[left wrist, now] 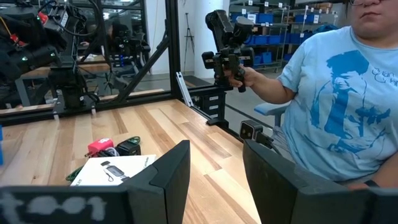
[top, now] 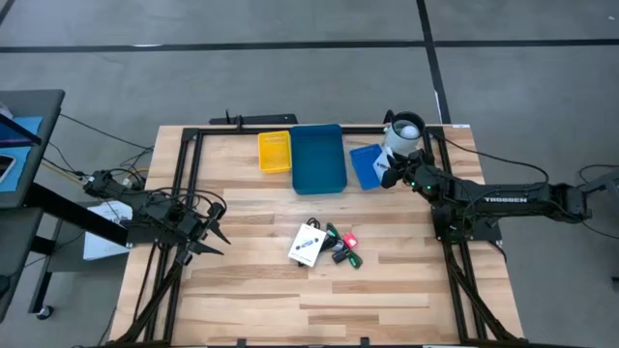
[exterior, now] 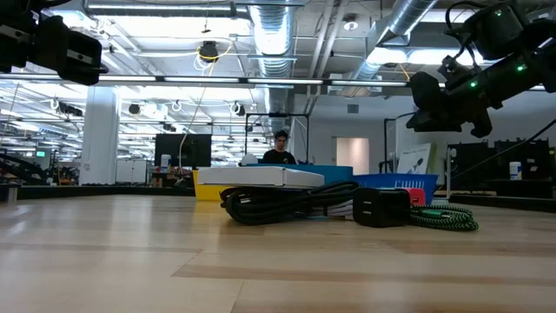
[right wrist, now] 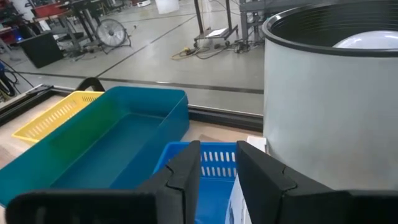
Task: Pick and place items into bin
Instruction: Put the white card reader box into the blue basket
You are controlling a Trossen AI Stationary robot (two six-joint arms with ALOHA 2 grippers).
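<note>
The flat white card package (top: pixel 307 246) lies mid-table, its long axis slanting from near-left to far-right, just beside black and red charger blocks and coiled black and green cables. The right gripper (top: pixel 385 174) hovers over the small blue slotted basket (top: pixel 363 165), fingers parted, empty. The left gripper (top: pixel 215 235) waits at the left edge, spread, empty.

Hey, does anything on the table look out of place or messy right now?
Mildly. The white package lies askew mid-table, with the black and red charger blocks and coiled cables bunched beside it. Nothing looks spilled or damaged.
</note>
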